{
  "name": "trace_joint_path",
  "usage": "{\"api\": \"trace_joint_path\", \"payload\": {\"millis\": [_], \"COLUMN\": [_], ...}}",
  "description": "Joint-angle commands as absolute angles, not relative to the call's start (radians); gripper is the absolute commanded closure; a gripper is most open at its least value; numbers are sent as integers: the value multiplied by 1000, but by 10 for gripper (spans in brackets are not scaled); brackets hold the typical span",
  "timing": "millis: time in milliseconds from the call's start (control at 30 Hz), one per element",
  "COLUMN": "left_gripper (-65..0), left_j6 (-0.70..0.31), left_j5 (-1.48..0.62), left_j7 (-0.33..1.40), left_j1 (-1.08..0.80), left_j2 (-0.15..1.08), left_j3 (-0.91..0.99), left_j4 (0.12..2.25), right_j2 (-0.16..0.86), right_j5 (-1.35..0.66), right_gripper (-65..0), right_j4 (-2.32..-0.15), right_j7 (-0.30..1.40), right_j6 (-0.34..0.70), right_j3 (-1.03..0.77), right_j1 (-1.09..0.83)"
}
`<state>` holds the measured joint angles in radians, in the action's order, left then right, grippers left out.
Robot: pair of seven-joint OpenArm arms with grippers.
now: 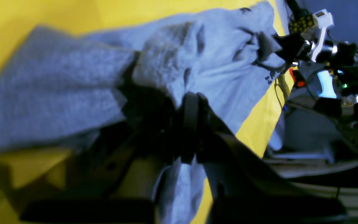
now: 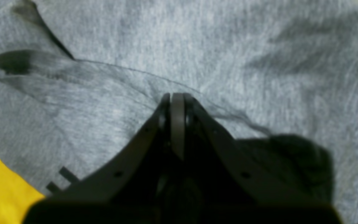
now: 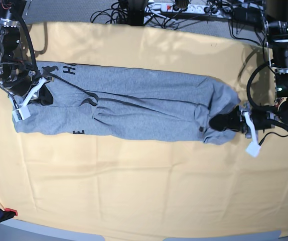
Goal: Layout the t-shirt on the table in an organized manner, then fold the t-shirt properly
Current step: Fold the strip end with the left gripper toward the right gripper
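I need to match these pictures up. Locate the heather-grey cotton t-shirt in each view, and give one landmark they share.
Left wrist: the heather-grey cotton t-shirt spans the upper left and centre, bunched at the left claw.
Right wrist: it fills nearly the whole frame, behind the shut right claw.
Base: it lies stretched across the upper middle, between both arms.
Shared landmark: the pale yellow-orange table cloth beside the shirt's edge.

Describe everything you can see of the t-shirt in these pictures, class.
The t-shirt is heather-grey knit, apparently cotton, with bits of black lettering showing near one end. It lies on the yellow table, stretched sideways into a long, creased, partly doubled-over band, not laid flat. The right tool is shut on one end and the left tool is shut on the other, bunched end. Nothing else touches it.
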<state>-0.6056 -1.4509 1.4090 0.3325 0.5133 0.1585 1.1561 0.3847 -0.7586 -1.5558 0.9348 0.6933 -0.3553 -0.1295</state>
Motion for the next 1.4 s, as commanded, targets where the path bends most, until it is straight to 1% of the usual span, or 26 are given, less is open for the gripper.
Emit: {"api": "trace_joint_path", "payload": {"millis": [0, 133, 200, 333, 433, 600, 733, 933, 1067, 1100, 1167, 1200, 1233, 1367], "left_gripper": [0, 0, 0, 0, 0, 0, 0, 0, -6, -100, -326, -423, -493, -494], "left_j6": [-597, -591, -612, -624, -665, -697, -698, -698, -698, -698, -698, -698, -698, -698], "left_j5": [-1484, -1484, -1484, -1484, -1484, -1484, -1463, -1448, -1386, -1356, -1328, -1332, -1335, -1340], "left_j7": [1396, 1396, 1396, 1396, 1396, 1396, 1396, 1396, 1396, 1396, 1332, 1313, 1310, 1347], "left_j1": [360, 360, 360, 354, 346, 346, 346, 346, 347, 347, 347, 347, 347, 351], "left_j2": [513, 443, 404, 313, 240, 130, 57, -12, -19, -19, -20, -20, -20, -19], "left_j3": [167, 167, 167, 163, 152, 122, 89, 36, 32, 32, 32, 32, 32, 32], "left_j4": [1204, 1325, 1353, 1353, 1353, 1352, 1350, 1302, 1277, 1276, 1276, 1276, 1276, 1276], "right_j2": [401, 401, 401, 401, 401, 401, 402, 402, 402, 402, 402, 402, 402, 402], "right_j5": [-761, -760, -760, -761, -761, -761, -761, -761, -761, -761, -761, -761, -761, -761], "right_gripper": [0, 0, 0, 0, 0, 0, 0, 0, 0, 0, 0, 0, 0, 0], "right_j4": [-1570, -1570, -1570, -1570, -1570, -1570, -1570, -1570, -1570, -1570, -1570, -1570, -1570, -1570], "right_j7": [927, 927, 927, 927, 927, 928, 932, 936, 939, 939, 939, 939, 939, 939], "right_j6": [698, 698, 698, 698, 698, 698, 698, 698, 698, 698, 698, 698, 698, 698], "right_j3": [-360, -360, -360, -360, -360, -360, -360, -360, -360, -360, -360, -360, -360, -360], "right_j1": [-116, -116, -116, -116, -116, -117, -117, -117, -117, -117, -117, -117, -117, -117]}}
